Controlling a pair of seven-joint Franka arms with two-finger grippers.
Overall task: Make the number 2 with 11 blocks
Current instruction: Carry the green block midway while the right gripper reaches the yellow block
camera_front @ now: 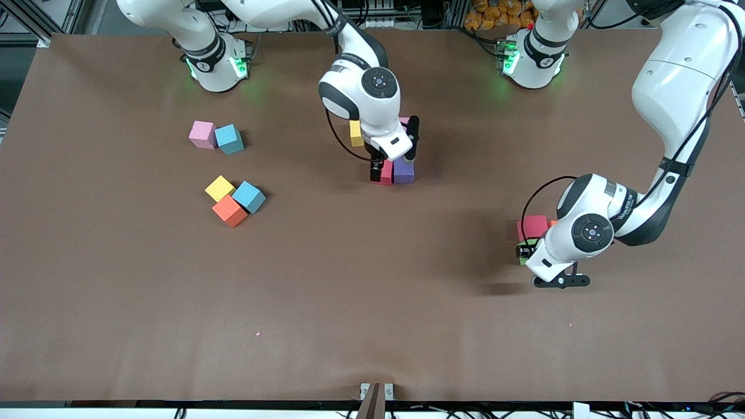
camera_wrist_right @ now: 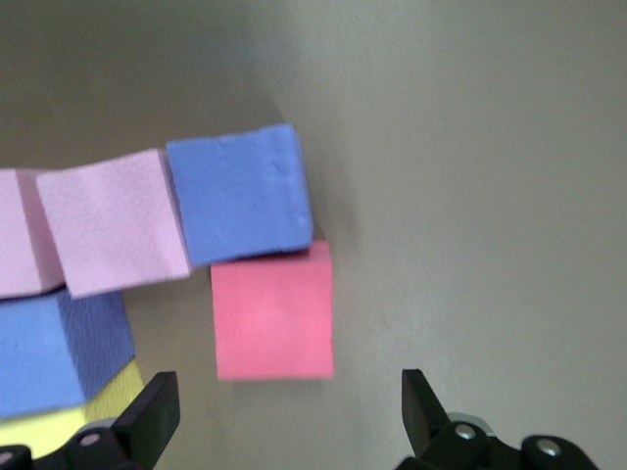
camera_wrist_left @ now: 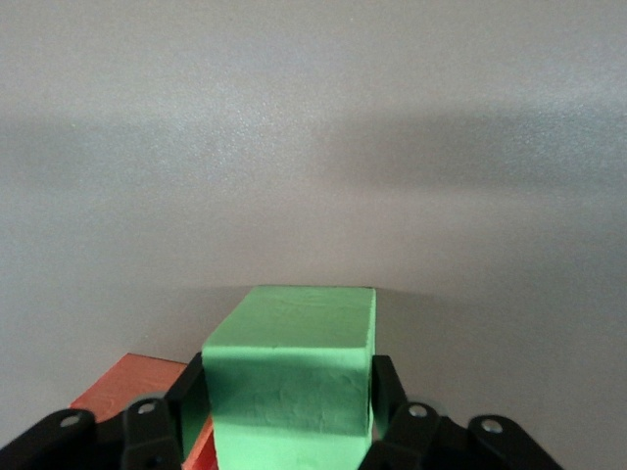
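Blocks [camera_front: 399, 172] of the 2 sit partly assembled mid-counter under the spread right end effector [camera_front: 391, 164]; left end effector [camera_wrist_left: 290, 411] brackets the green block [camera_wrist_left: 290, 377]; several remain scattered.

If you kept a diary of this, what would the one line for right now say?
left gripper: fingers around green block, beside red block | right gripper: open over partly built digit | loose blocks at right arm's end

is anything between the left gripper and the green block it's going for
Nothing visible. In the left wrist view the green block already sits between the left gripper's fingers, which stand close on either side. An orange block lies beside it, outside the fingers.
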